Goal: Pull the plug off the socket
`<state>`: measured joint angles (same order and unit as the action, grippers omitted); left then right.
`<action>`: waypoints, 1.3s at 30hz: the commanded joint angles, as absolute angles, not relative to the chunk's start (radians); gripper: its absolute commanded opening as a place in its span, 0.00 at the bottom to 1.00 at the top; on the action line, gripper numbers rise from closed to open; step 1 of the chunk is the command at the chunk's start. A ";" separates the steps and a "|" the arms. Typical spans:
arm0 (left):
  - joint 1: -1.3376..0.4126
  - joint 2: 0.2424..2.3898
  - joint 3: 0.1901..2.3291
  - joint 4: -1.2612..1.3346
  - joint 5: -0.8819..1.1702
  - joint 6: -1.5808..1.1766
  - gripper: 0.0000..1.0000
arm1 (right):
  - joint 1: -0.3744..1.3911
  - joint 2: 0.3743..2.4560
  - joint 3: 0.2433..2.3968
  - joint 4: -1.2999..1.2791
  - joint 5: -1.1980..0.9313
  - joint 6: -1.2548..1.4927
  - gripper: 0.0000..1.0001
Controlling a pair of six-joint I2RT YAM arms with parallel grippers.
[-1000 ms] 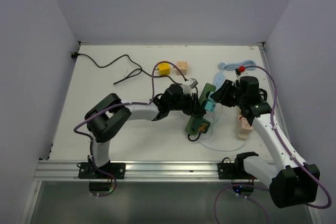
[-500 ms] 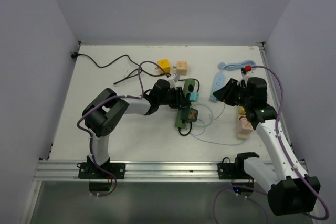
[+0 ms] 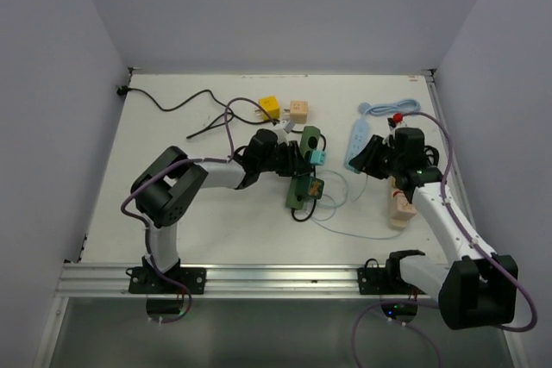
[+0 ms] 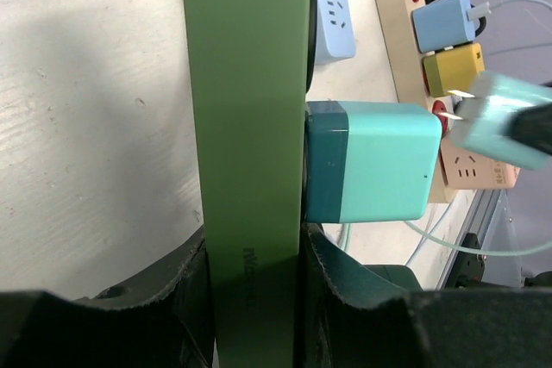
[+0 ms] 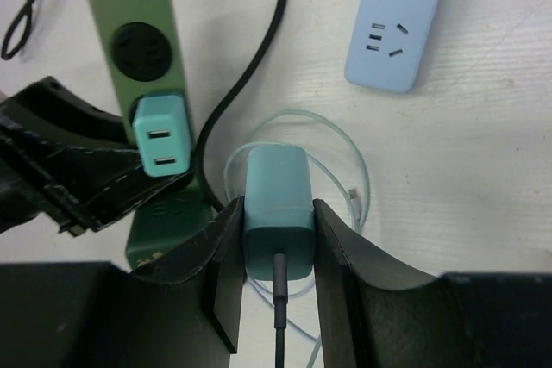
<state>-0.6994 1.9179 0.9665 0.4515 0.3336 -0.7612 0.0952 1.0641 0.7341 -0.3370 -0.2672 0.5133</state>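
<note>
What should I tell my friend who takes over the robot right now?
Left gripper: jaws shut on the green power strip, holding it.
Right gripper: jaws shut on the teal plug.
Done: that plug is out of the strip. The left wrist view shows its prongs bare, and it is held off to the side.
Note: a second teal cube sits plugged into the strip, next to the left jaws.
Left: probably set the plug down on the table, then let go of the strip.
</note>
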 commanded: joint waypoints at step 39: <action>-0.778 1.727 1.009 0.391 0.331 -0.617 0.00 | 0.109 1.038 0.729 -0.193 -0.425 0.577 0.78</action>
